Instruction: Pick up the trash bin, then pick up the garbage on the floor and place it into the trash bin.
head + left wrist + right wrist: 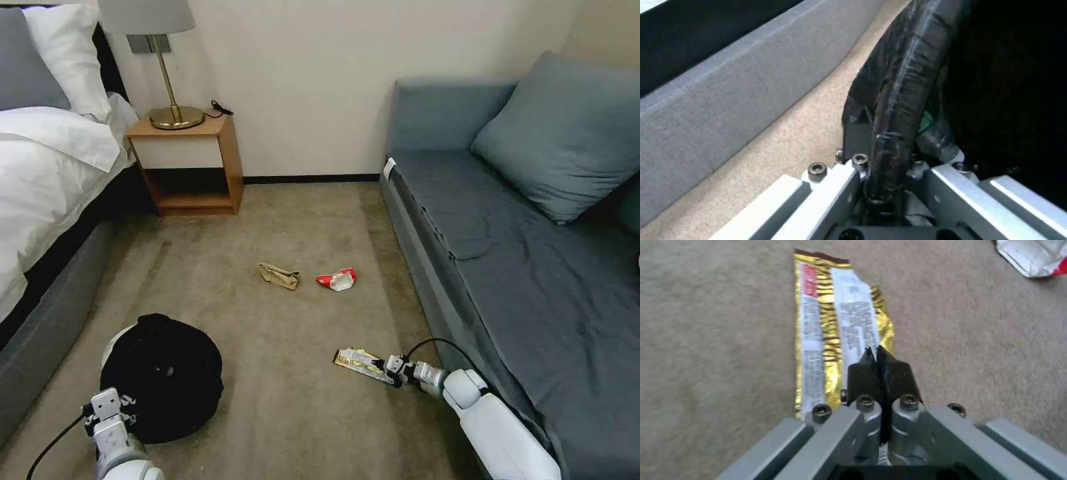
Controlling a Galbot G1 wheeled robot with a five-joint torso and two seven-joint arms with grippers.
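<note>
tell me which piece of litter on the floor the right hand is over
The black-and-yellow snack wrapper: the right hand is shut but empty, just over it. The brown paper bag and red-and-white wrapper lie untouched farther off.

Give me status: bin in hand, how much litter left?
Done: left hand is clamped on the trash bin rim; something green shows inside. Right hand is shut but empty, just over the snack wrapper. Left on the carpet: snack wrapper, brown paper bag and red-and-white wrapper.
</note>
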